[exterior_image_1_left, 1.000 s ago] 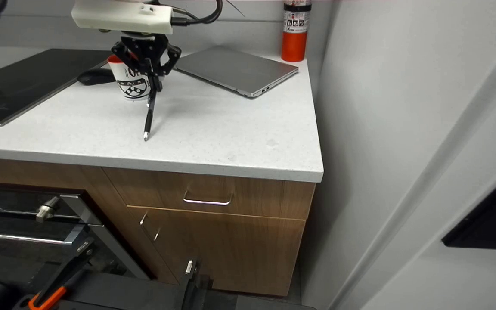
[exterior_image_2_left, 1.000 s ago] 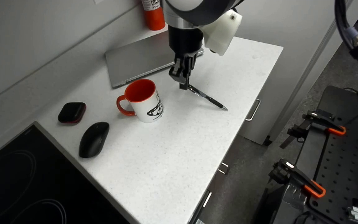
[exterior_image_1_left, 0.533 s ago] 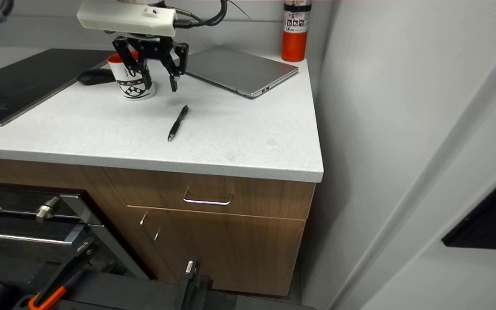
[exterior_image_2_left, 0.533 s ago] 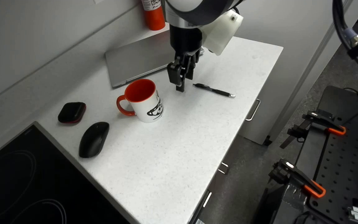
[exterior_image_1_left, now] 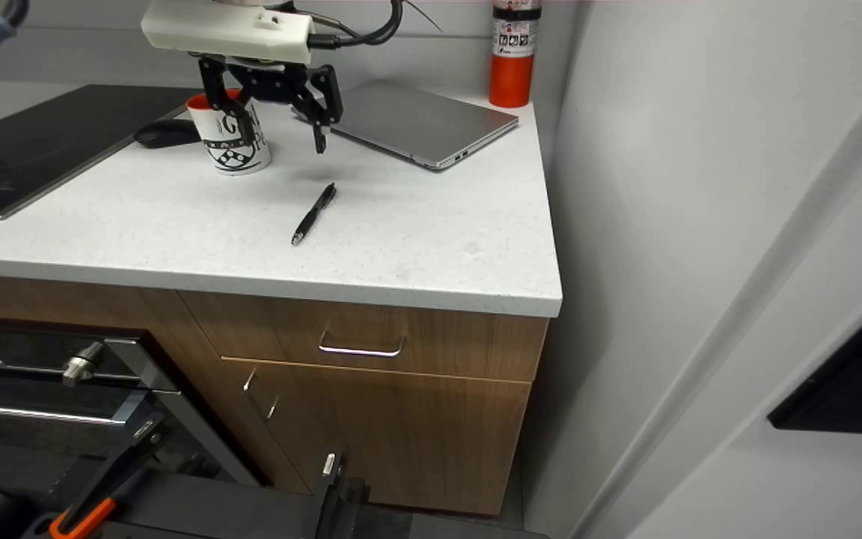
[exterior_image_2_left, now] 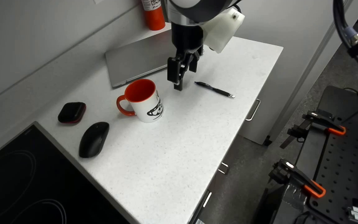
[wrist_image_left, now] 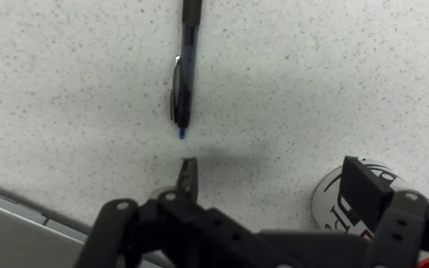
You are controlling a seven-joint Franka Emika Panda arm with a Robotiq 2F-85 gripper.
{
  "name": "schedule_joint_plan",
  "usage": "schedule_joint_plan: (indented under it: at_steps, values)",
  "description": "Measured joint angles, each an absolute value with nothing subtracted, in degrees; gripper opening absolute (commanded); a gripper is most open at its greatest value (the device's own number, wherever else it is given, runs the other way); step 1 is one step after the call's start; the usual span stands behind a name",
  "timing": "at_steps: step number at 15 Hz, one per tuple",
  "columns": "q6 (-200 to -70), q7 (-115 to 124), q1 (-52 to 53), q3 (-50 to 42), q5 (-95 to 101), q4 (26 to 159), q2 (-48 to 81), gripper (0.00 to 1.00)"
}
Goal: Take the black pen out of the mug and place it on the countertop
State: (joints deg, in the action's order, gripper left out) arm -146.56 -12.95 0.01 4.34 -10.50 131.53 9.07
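Black pen (exterior_image_2_left: pixel 214 89) lying on a wide, pale grey, finely speckled countertop (exterior_image_1_left: pixel 431 247). In an exterior view a closed grey laptop (exterior_image_1_left: pixel 416 120) rests at the far side, mostly to the right of the gripper (exterior_image_1_left: pixel 285 144). This gripper is black and hangs above the countertop with its two fingers spread wide, holding nothing; neither finger touches the pen. A white mug (exterior_image_2_left: pixel 144 109), red inside with dark print on its side, stands upright to the left of the pen in both exterior views, apart from it.

The pen itself is slim and straight and, in an exterior view, slants from far right to near left (exterior_image_1_left: pixel 314 214). In the wrist view its barrel is glossy and smoky dark, with a faint bluish tint. The grip section is dull, solid black and runs out of frame at the top. A slender clip lies along the barrel's left, with a bright glint at one end. Smallest are the silver tip, shown in both exterior views, and a short blue stub at the opposite end.
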Motion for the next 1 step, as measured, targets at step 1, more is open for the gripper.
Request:
schedule_joint_plan:
  at_steps: [1]
  values:
    - [-146.56, -12.95, 0.01, 4.34, -10.50, 131.53, 9.07, 1.00]
